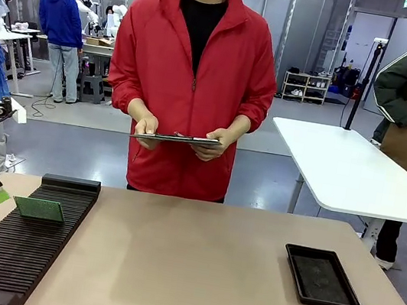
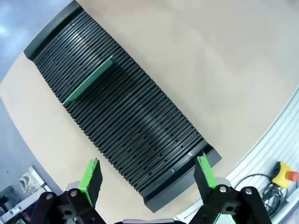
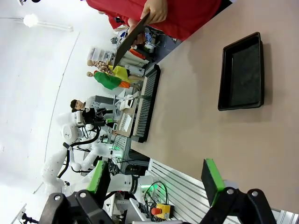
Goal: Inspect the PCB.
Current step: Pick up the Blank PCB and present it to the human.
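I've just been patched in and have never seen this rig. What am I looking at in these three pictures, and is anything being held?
Two robot arms work at a table facing a person. The front view looks across it; the other two look along each arm's fingers. The left gripper hangs open near a black slotted rack, where the green PCB stands in a slot. The right gripper is open too, holding nothing; a black tray lies beyond it. The person holds a thin flat board.
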Controlling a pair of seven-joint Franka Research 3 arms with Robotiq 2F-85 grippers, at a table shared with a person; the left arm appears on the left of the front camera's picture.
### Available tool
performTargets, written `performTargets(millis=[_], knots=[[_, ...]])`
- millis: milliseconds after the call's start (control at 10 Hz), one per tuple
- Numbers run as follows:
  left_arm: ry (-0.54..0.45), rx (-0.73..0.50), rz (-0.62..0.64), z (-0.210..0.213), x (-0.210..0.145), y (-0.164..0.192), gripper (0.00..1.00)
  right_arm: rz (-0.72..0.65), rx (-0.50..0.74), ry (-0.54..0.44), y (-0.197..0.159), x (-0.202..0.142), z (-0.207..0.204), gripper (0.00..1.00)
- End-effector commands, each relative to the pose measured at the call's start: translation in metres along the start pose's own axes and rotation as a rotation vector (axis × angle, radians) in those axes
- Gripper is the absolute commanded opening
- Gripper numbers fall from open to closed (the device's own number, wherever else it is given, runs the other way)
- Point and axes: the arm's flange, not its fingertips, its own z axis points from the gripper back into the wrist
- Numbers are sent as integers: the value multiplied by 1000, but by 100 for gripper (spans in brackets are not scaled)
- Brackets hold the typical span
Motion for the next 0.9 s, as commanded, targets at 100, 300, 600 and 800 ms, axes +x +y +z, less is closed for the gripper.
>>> performTargets(millis=[100,300,600,800], knots=[[-9,29,-109,-2,2,4,100,15,9,-2,0,-1,2,100],[65,23,-298,-17,18,27,100,15,9,-2,0,-1,2,100],[90,91,-539,-52,31,70,100,15,9,-2,0,-1,2,100],[135,112,-614,-72,39,89,100,15,9,-2,0,-1,2,100]])
